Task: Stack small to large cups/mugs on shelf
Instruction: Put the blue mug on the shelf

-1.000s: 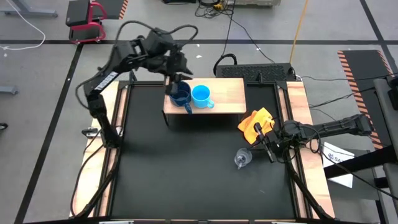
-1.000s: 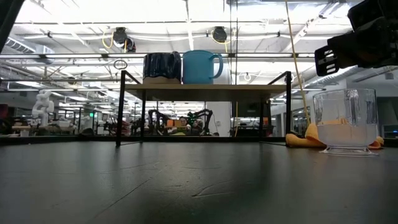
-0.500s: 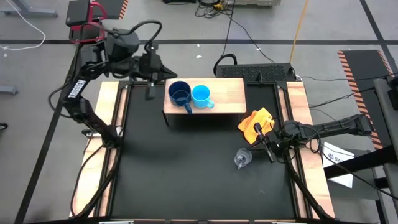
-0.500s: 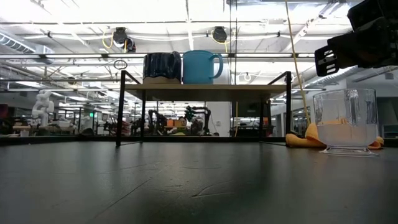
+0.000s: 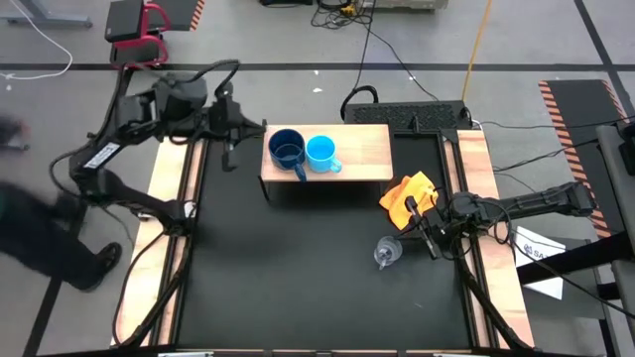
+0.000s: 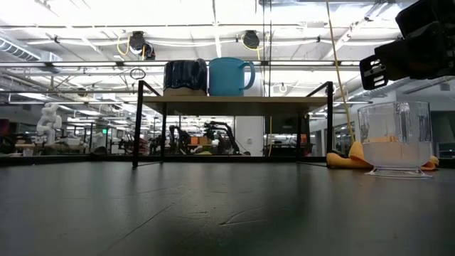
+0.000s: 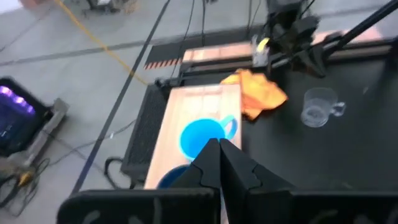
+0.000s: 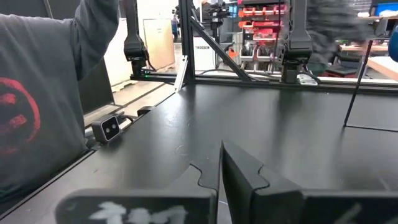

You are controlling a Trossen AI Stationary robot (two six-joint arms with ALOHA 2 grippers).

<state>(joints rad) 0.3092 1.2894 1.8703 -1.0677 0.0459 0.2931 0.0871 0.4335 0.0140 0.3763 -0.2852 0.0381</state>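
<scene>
The left gripper (image 5: 231, 149) hangs over the table's left edge, just beside the left end of the low stand with a light wooden top board and dark sides (image 5: 362, 149); its two dark fingers (image 7: 221, 163) are pressed together and hold nothing. Closest to it on the board stands the large dark navy-blue mug (image 5: 287, 149), and touching that mug on the side away from the gripper is the mid-sized light sky-blue mug (image 5: 320, 152), both upright (image 6: 185, 75) (image 6: 229, 75). The right gripper (image 5: 429, 234) rests low at the table's right side, fingers closed and empty. The small clear glass cup (image 5: 386, 252) stands upright on the black tabletop (image 5: 298, 288) just beside this gripper's tips, untouched, with the crumpled orange-yellow cloth (image 5: 410, 196) near it toward the stand.
</scene>
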